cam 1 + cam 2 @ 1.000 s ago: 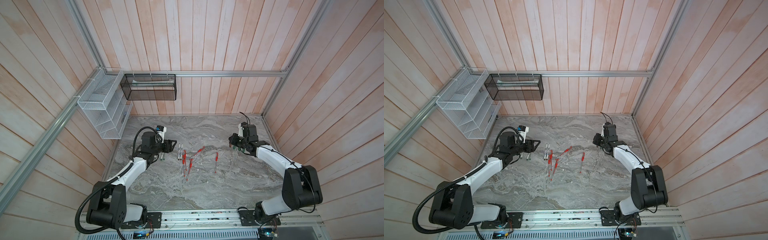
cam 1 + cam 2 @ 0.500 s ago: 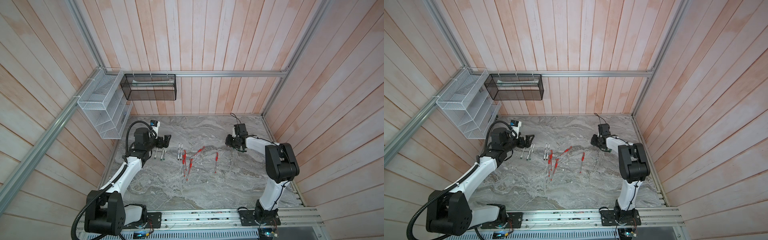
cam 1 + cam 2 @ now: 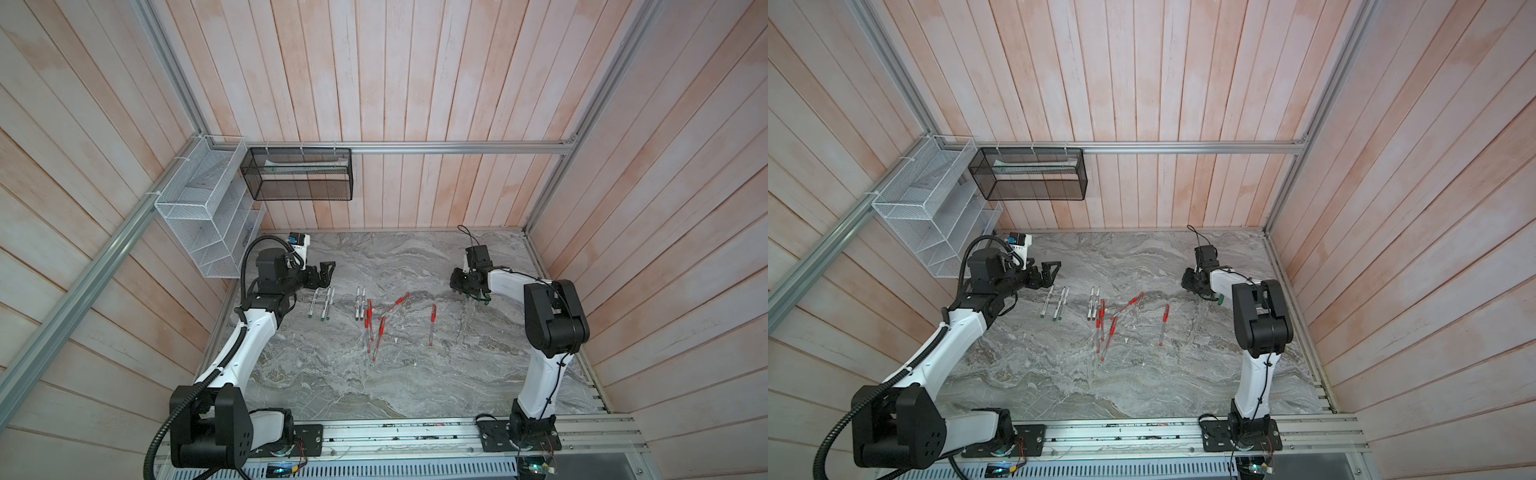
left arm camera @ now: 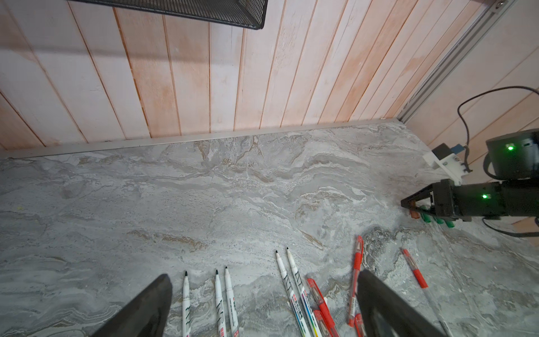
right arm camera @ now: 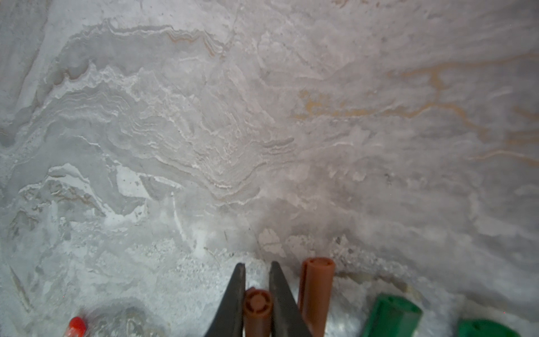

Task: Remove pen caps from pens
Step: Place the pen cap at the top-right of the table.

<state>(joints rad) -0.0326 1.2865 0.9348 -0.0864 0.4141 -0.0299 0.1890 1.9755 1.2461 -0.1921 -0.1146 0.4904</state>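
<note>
The left gripper hovers at the bench's ten o'clock. Its fingers are spread wide and hold nothing. At its six o'clock in both top views lie three white markers, their dark tips bare. Two more of these sit toward the bench's middle, beside a loose scatter of red pens. A lone red pen lies apart at their three o'clock.

The right gripper is low over the bench's two o'clock area, its fingers slightly open around a brown cap, which shows end-on between them. A second brown cap lies just beside one finger, with green caps past it — these rest on the bench.
</note>
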